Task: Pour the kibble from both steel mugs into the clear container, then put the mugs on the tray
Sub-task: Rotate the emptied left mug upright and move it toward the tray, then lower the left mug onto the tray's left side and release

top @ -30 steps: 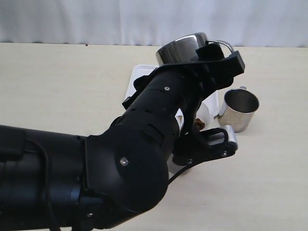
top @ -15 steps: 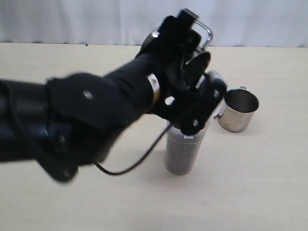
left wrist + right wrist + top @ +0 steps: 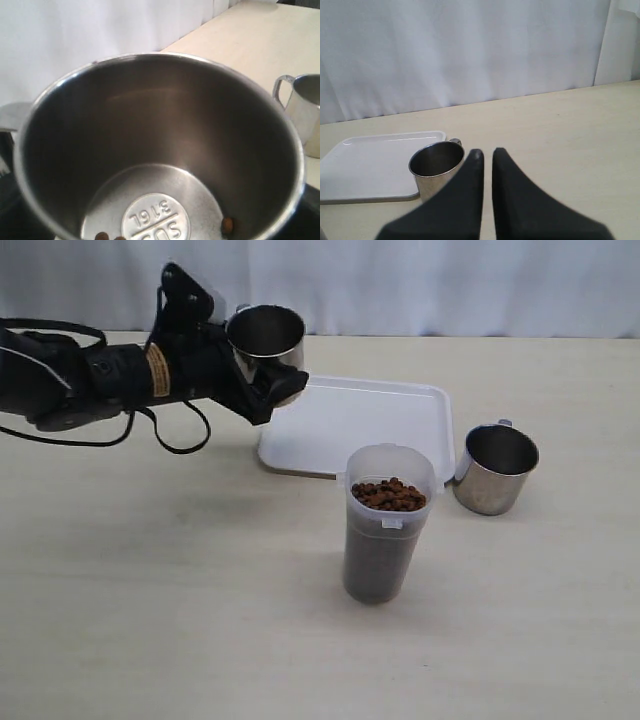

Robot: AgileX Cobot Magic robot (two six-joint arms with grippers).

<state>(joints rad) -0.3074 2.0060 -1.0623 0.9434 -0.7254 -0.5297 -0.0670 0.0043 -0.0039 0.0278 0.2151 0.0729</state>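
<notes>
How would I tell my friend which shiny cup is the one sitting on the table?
Find the white tray on the table. Beside its right edge in the exterior view stands a short steel mug. Its twin is held up in the air, and the nearby clear container is taller plastic holding kibble.

Both mugs (image 3: 495,468) are shiny steel, container (image 3: 378,560) frosted plastic, tray (image 3: 350,420) smooth plastic.
</notes>
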